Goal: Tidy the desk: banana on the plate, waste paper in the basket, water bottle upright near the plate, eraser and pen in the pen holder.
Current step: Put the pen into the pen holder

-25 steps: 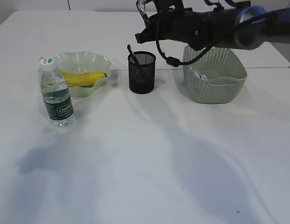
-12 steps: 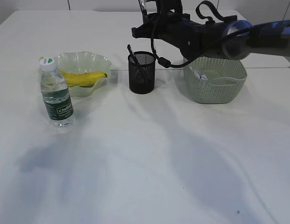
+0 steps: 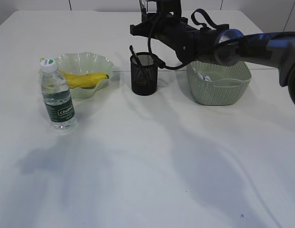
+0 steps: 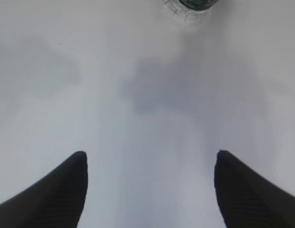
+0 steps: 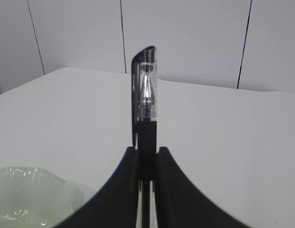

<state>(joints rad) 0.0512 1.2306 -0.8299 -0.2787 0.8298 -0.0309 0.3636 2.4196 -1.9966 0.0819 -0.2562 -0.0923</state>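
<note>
- On the desk (image 3: 147, 166), the large plain white tabletop, most of the tidying looks done; the near half holds nothing but shadows.
- The basket (image 3: 218, 83), sage green and woven-patterned, stands toward the far right edge, and the waste paper (image 3: 203, 76) shows as a white crumple against its inner left wall, so that step is finished.
- The plate (image 3: 85, 64), the ruffled pale-green dish toward the far left, carries the banana (image 3: 85, 79) lying across it: done.
- The water bottle (image 3: 58, 97) stands upright just in front of the plate's left side, cap up, near the left edge: done. Its base (image 4: 190, 5) also peeks in at the top of the left wrist view.
- The pen holder (image 3: 144, 73), the black mesh cup, sits between plate and basket; one dark pen (image 3: 136, 59) already leans in it. Whether the eraser is inside I cannot tell, and none lies on the surface.
- The right gripper (image 5: 146, 159) is clamped on a second pen (image 5: 145, 88), clear-barrelled with a black clip, held above the holder (image 3: 149, 9). Dropping it in looks like the only step left.
- The left gripper (image 4: 149, 164) hangs over bare desk with its jaws spread wide and nothing between them.
</note>
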